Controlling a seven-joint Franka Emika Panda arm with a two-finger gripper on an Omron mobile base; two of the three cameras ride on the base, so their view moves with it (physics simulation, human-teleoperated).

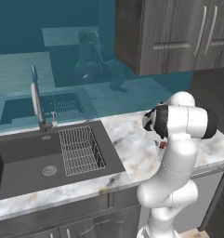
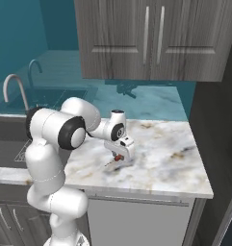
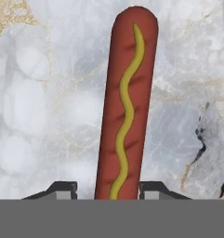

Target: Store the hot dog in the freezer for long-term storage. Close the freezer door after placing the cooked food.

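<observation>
The hot dog (image 3: 125,107), a reddish-brown sausage with a wavy yellow mustard line, lies flat on the marble counter (image 3: 48,93). My gripper (image 3: 108,188) points down over its near end, one fingertip on each side. The right fingertip (image 3: 153,189) meets the sausage's edge, while a sliver of counter shows beside the left fingertip (image 3: 64,189). From the right base view the gripper (image 2: 120,156) stands low on the counter with the hot dog (image 2: 118,157) a small red spot under it. The left base view shows that red spot (image 1: 162,144) just behind my arm. The freezer and its door are out of view.
A dark sink (image 1: 43,158) with a wire rack (image 1: 81,148) and a tap (image 1: 36,100) lies to the left. Wood-grain wall cabinets (image 2: 146,38) hang above the counter. A tall dark panel (image 2: 218,120) bounds the counter's right end. The counter's front edge (image 2: 151,192) is close.
</observation>
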